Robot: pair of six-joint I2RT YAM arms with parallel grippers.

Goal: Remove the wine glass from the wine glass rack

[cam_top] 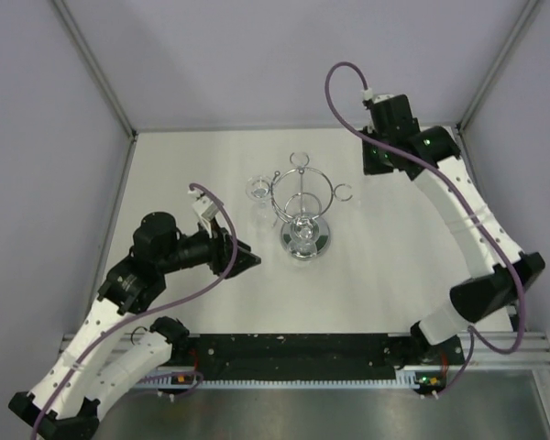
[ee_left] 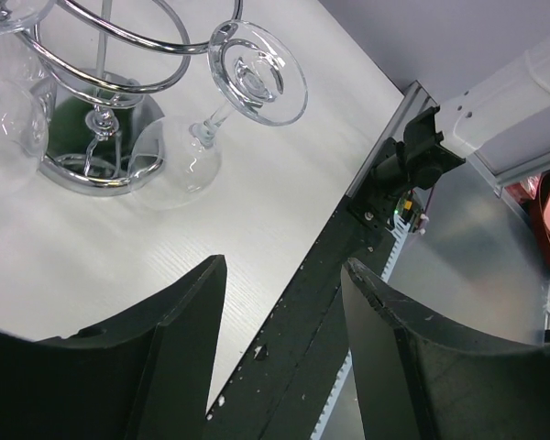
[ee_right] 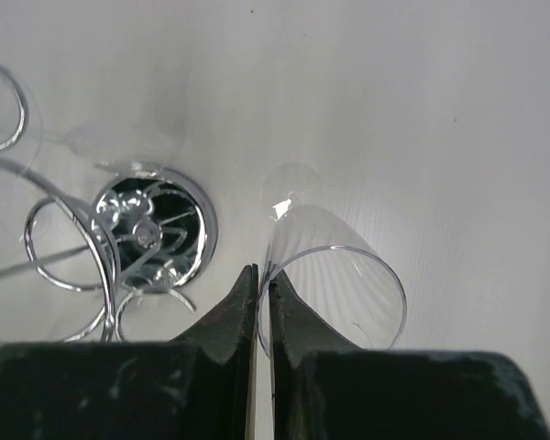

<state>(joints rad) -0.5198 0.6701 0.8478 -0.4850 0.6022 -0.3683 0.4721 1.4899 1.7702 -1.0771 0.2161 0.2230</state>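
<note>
Two glasses to track. Near-left of the wine glass rack [cam_top: 302, 197], see left gripper [ee_left: 282, 275] spread, empty, facing a hung glass [ee_left: 188, 160]. Beyond the rack, far right, see right gripper [ee_right: 263, 275] pressed together, seemingly pinching the wine glass [ee_right: 339, 275] rim, clear of the rack. Risk slip from thin rim hold; avoid tilting.

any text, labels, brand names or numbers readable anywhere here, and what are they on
None: no view shows a readable word, label, brand, number or sign.
The wine glass rack is bare chrome wire, the wine glass is plain clear glass, and the arms and the table carry no visible print.
</note>
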